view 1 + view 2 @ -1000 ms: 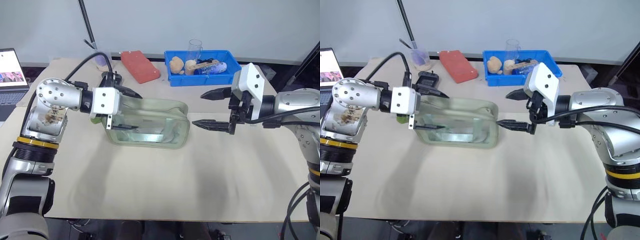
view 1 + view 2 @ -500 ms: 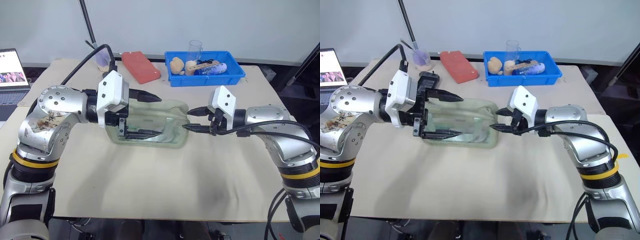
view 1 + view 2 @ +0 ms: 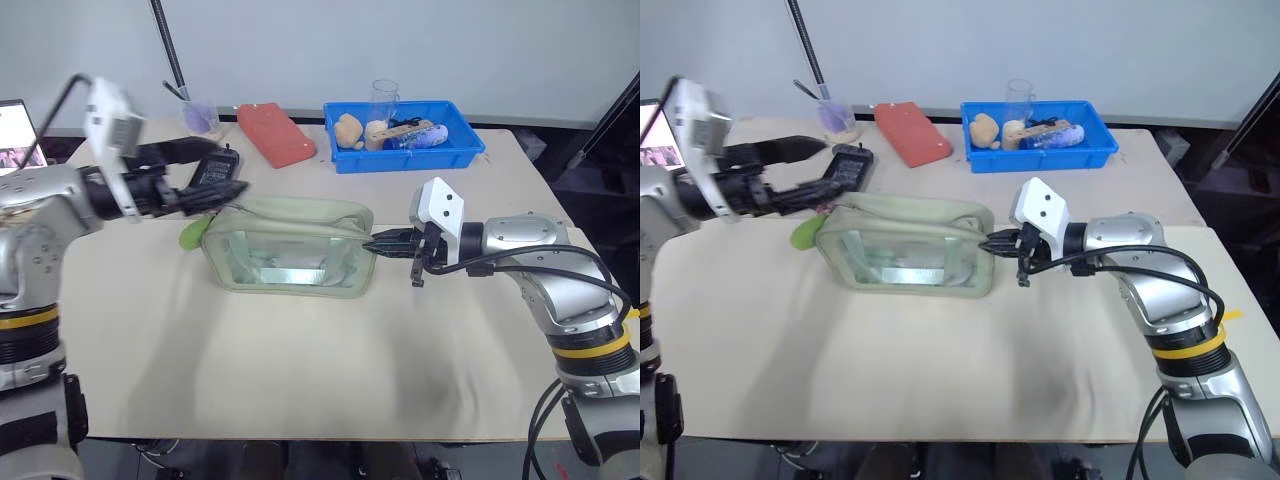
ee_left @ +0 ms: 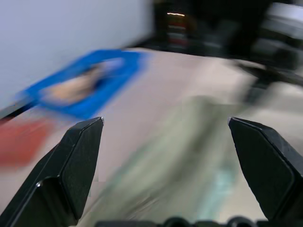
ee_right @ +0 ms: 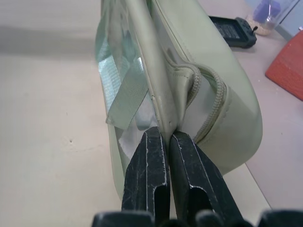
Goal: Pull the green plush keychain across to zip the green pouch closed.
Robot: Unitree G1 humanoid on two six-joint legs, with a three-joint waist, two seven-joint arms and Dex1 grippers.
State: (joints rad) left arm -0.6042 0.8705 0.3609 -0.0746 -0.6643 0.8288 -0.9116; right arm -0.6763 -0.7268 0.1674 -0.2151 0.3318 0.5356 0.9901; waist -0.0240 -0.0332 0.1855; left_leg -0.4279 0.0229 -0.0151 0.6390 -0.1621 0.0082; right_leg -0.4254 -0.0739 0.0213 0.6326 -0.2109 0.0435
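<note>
Right gripper (image 3: 380, 243) is clamped tight on the near end edge of the green pouch (image 3: 290, 245); in the right wrist view the two black fingers (image 5: 150, 175) are pressed together with a thin fabric seam pinched between them, just beside the end of the zipper track. Left gripper (image 3: 222, 170) is spread wide and holds nothing; it hovers at the pouch's far end, one finger above the black handheld device (image 3: 212, 168), the other finger close over the pouch's top corner. Contact there is hard to tell. In the left wrist view the finger pads (image 4: 78, 163) stand far apart with nothing between them.

Green pouch lies mid-table on the beige table mat (image 3: 300, 370), clear window panel facing the camera, top zip edge looking open and slack along its length. Green plush keychain (image 3: 193, 233) sits on the mat just beside the pouch's end nearest the left gripper, touching or almost touching it; its attachment to the zipper is too small to make out.

Behind: red flat case (image 3: 275, 133), blue plastic bin (image 3: 405, 135) holding a beige plush toy (image 3: 348, 129) and other small items, a clear cup (image 3: 386, 97) at its rim. A laptop (image 3: 18, 128) is cut off at the frame edge. Left wrist view is motion-blurred, so the pouch and bin there are only smears.
</note>
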